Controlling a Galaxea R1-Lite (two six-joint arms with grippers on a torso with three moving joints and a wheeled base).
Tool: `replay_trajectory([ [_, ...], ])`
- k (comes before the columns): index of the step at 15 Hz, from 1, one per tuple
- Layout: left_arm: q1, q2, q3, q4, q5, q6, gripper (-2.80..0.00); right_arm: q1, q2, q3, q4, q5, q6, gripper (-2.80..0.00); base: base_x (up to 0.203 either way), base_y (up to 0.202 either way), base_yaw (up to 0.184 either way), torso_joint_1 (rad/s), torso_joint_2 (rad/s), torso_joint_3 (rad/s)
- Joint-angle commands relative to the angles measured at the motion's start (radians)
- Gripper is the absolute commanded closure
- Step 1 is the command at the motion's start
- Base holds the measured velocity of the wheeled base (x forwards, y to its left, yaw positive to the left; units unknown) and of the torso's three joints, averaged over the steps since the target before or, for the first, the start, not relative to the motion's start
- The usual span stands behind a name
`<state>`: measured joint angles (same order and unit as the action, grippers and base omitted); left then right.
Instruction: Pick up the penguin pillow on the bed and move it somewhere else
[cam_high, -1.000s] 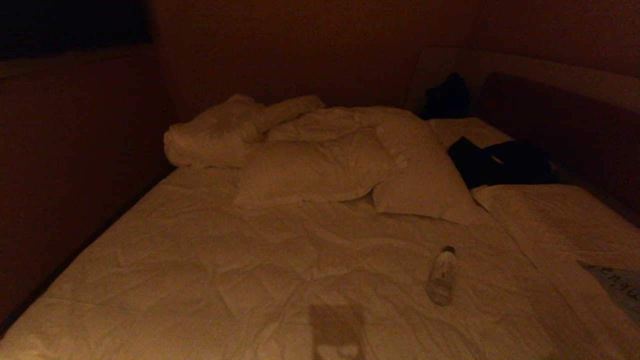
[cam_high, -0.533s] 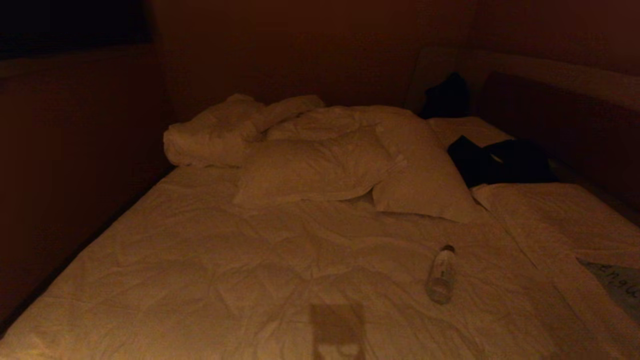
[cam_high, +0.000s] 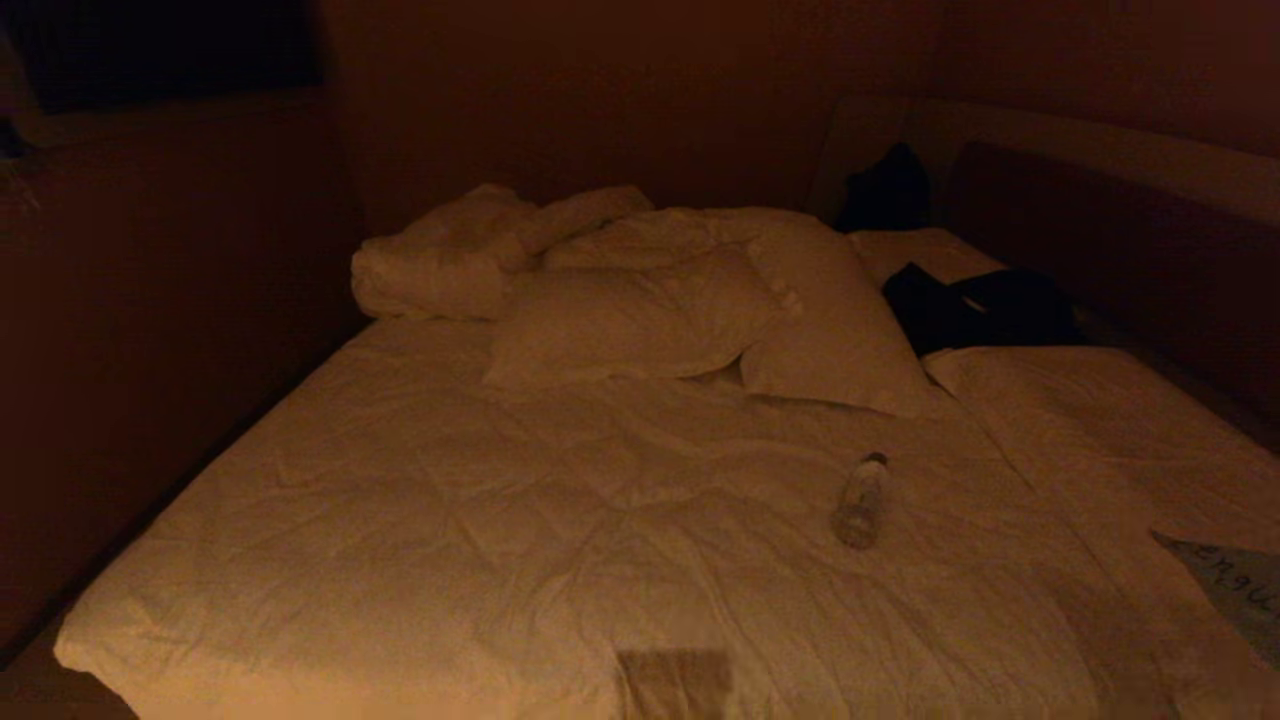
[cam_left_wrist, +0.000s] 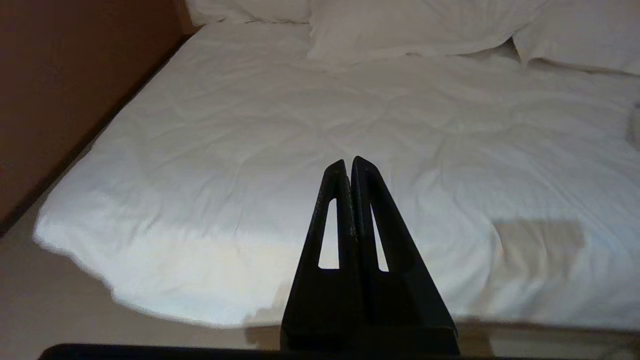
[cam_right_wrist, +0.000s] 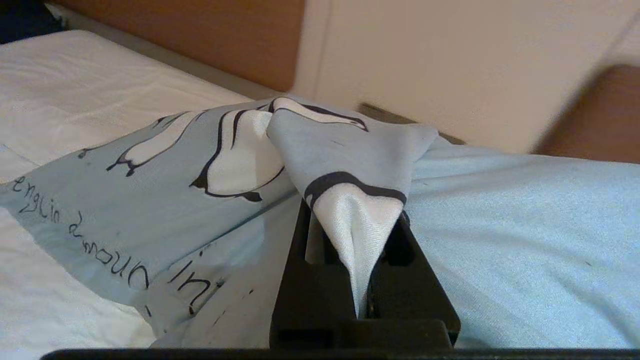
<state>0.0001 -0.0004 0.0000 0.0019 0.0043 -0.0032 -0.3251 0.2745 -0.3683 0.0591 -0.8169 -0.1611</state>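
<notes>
Pinching only a thin fold of penguin pillow (cam_right_wrist: 350, 165) in right gripper (cam_right_wrist: 357, 220) jaws, left gripper (cam_left_wrist: 350, 167) pressed together idle; risking slip-out over bed (cam_high: 560, 520).

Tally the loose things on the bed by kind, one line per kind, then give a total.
On the bed:
Plain white pillows: 2
Penguin pillow, pinched in the right gripper at the bed's right edge: 1
Clear plastic bottle, lying on its side: 1
Dark clothing heaps: 2
Bunched white duvet: 1
Total: 7
</notes>
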Motion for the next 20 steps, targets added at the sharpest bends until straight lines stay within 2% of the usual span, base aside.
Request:
replay_trajectory([
  [1,0.001,0.000,0.000,0.000,0.000,0.000,0.00,0.000,0.002,0.000,-0.001,-0.004,-0.002,0.00,-0.197,0.000,0.000,0.005,0.00,-0.002],
  [15,0.001,0.000,0.000,0.000,0.000,0.000,0.00,0.000,0.002,-0.004,-0.001,0.007,-0.005,0.00,-0.192,0.000,0.001,0.003,0.00,0.001],
  [16,0.000,-0.001,0.000,0.000,0.000,0.000,0.00,0.001,0.002,-0.012,-0.001,0.019,-0.008,0.00,-0.156,0.000,0.000,-0.007,0.00,0.002],
  [20,0.001,-0.001,0.000,0.000,0.000,0.002,0.00,0.007,0.008,-0.125,0.041,0.188,-0.028,0.00,-0.012,0.000,-0.001,-0.002,0.00,0.003],
])
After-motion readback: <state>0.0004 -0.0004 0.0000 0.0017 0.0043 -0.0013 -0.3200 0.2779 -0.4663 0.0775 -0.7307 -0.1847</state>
